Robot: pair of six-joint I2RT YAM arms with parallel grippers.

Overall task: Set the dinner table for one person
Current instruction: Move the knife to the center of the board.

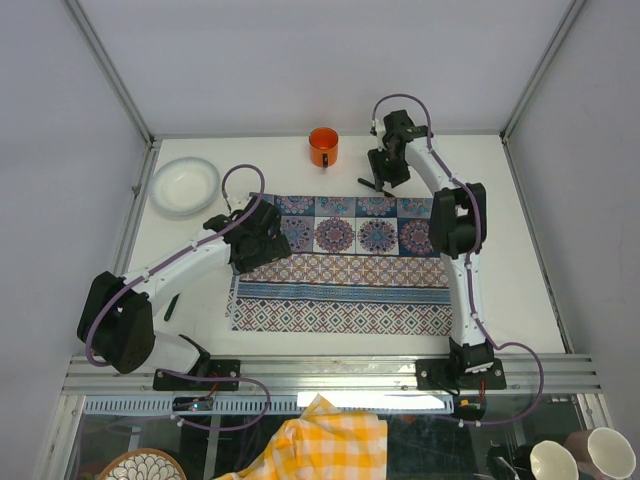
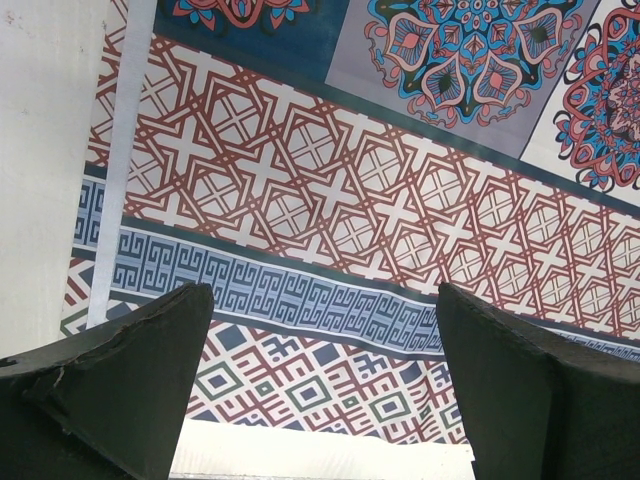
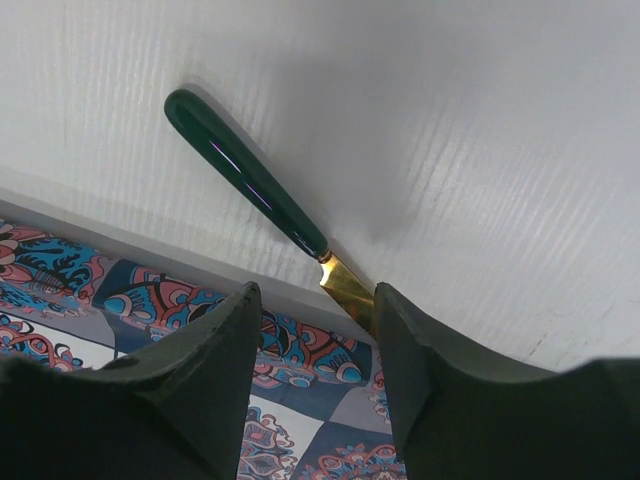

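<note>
Item: desk (image 1: 520, 250). White, matte, rigid, railed in aluminium; it is lying under the patterned cloth (image 1: 350, 290) and reaching beyond it on every side. It is fixed, so I am judging there is nowhere on it to take hold. Its smooth face is probably letting thin pieces slide instead of lifting.

On it: a utensil (image 3: 250, 190) with a glossy dark green handle and a gold neck, lying just beyond the cloth's far edge. It looks light, stiff and slippery. I am judging the handle the thicker, better place to grip.

My right claw (image 3: 317, 300) is straddling the gold neck with jaws part-closed. I cannot tell if it is pinching.

My left claw (image 2: 322, 295) is hanging released over the cloth's left end, gripping nothing.

Also: an orange mug (image 1: 323, 147) beyond the cloth's far edge and a white bowl (image 1: 184, 186) off its far left corner.
</note>
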